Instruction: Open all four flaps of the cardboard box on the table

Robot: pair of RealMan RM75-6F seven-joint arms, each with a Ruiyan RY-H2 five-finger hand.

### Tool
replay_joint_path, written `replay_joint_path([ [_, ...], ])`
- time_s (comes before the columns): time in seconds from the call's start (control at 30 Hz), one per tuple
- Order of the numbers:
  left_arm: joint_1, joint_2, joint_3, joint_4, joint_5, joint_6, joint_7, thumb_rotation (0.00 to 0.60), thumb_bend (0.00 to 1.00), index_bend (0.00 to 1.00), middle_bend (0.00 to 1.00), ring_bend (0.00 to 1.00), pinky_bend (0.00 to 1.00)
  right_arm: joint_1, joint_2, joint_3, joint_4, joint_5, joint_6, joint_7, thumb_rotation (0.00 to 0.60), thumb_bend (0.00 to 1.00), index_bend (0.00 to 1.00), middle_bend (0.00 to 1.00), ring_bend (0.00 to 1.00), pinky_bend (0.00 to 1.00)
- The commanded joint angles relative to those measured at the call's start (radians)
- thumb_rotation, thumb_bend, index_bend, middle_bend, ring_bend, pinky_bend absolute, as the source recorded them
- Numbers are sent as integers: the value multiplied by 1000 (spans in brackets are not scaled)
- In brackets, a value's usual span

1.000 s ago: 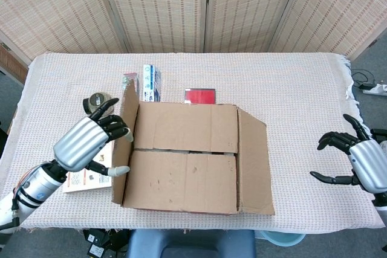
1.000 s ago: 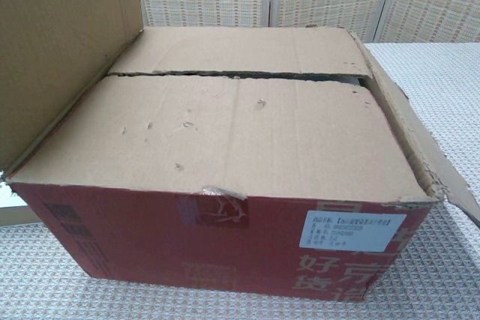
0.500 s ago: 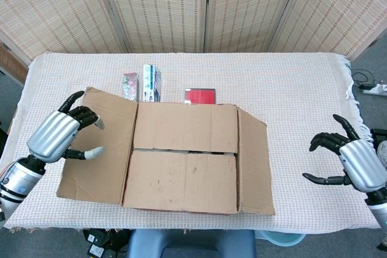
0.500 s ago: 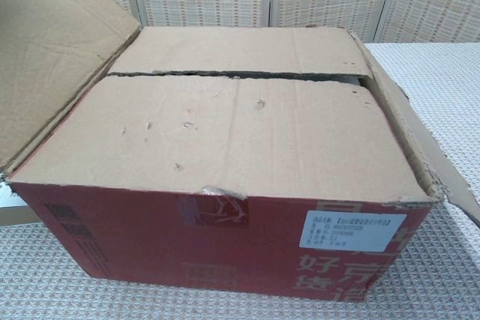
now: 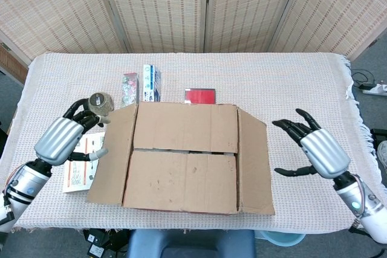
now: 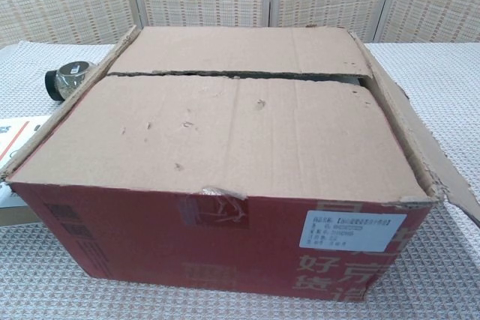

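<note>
The cardboard box [image 5: 184, 155] stands mid-table with its two long flaps, far [image 5: 184, 126] and near [image 5: 181, 179], lying flat and closed. Its left flap [image 5: 112, 152] is folded outward and slopes down past the box's side. The right flap [image 5: 254, 164] also leans outward at a slant. My left hand [image 5: 63, 138] hovers just left of the left flap, fingers apart, holding nothing. To the right of the right flap my right hand [image 5: 311, 149] is spread wide and apart from the cardboard. The chest view shows the box top [image 6: 225, 133] closed and the right flap [image 6: 424, 155] hanging out.
A dark round jar [image 5: 98, 101] [image 6: 67, 79] and a white leaflet [image 5: 81, 161] lie left of the box, by my left hand. Two small cartons [image 5: 152, 83] and a red item [image 5: 200, 95] sit behind it. A woven screen backs the table [image 5: 284, 83].
The left flap swung from upright out flat, then settled into a downward slope. My left hand drew off to the left and let it go. My right hand moved inward toward the right flap.
</note>
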Motion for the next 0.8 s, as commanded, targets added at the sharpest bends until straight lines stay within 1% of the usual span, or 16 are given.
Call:
replay_joint_path([
  [0.03, 7, -15, 5, -7, -2, 0, 22, 3, 171, 255, 388, 269, 0, 97, -41, 47, -44, 60, -115, -56, 409, 137, 16, 119, 224, 29],
  [0.07, 9, -19, 7, -7, 1, 1, 30, 10, 172, 246, 385, 268, 0, 114, -52, 56, -50, 72, -134, -67, 413, 137, 3, 98, 206, 29],
  [0.1, 12, -25, 9, -9, 3, 2, 40, 35, 175, 237, 382, 267, 0, 136, -66, 67, -57, 89, -158, -84, 416, 137, 0, 85, 193, 29],
  [0.17, 15, -32, 12, -11, 10, 5, 53, 116, 189, 224, 376, 267, 0, 167, -90, 83, -64, 114, -189, -114, 423, 137, 0, 70, 174, 29],
  [0.2, 18, -38, 14, -12, 14, 8, 59, 170, 201, 218, 374, 267, 0, 188, -105, 92, -68, 133, -211, -135, 428, 137, 0, 63, 167, 29],
  [0.3, 25, -50, 17, -9, 33, 20, 70, 377, 228, 207, 370, 266, 0, 238, -147, 111, -72, 185, -266, -192, 443, 137, 0, 50, 152, 30],
  [0.33, 27, -54, 19, -8, 38, 23, 74, 429, 231, 207, 369, 266, 0, 252, -160, 115, -70, 201, -280, -212, 449, 137, 0, 47, 148, 29],
  [0.43, 33, -62, 24, -9, 54, 27, 76, 482, 231, 207, 367, 266, 0, 291, -210, 125, -55, 252, -309, -291, 473, 137, 0, 38, 138, 29],
  [0.47, 35, -63, 27, -10, 60, 26, 76, 488, 231, 207, 367, 266, 0, 304, -233, 127, -46, 272, -313, -324, 477, 137, 0, 35, 135, 29],
  [0.63, 42, -62, 35, -15, 78, 27, 78, 504, 231, 207, 365, 265, 0, 337, -300, 127, -16, 341, -318, -425, 484, 137, 0, 24, 128, 29],
  [0.8, 49, -58, 38, -13, 83, 27, 71, 509, 231, 206, 363, 263, 0, 349, -337, 120, 9, 377, -307, -475, 484, 137, 0, 21, 125, 29],
])
